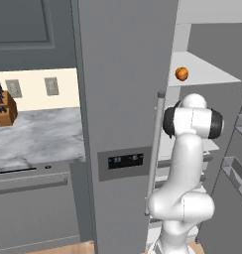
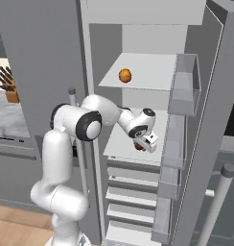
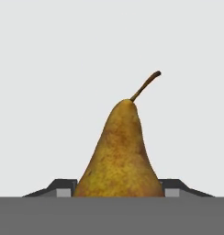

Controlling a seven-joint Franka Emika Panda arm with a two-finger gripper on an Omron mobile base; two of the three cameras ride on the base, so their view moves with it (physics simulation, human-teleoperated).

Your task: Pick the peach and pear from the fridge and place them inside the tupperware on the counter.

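From my left base camera I look forward and down past the arm at the fridge (image 1: 120, 99) door front, with counter (image 1: 38, 136) off to the left. My right base camera faces into the open fridge shelves. Both share the peach (image 1: 181, 73) shelf. My hand camera sits very close to the pear (image 3: 120, 156).

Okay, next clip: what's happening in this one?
The white robot arm is reaching into the open grey fridge, and its gripper has closed on the brownish-yellow pear with a short stem, on the middle shelf. The small orange-red peach sits on the shelf above, untouched. Neither fruit has left the fridge yet.
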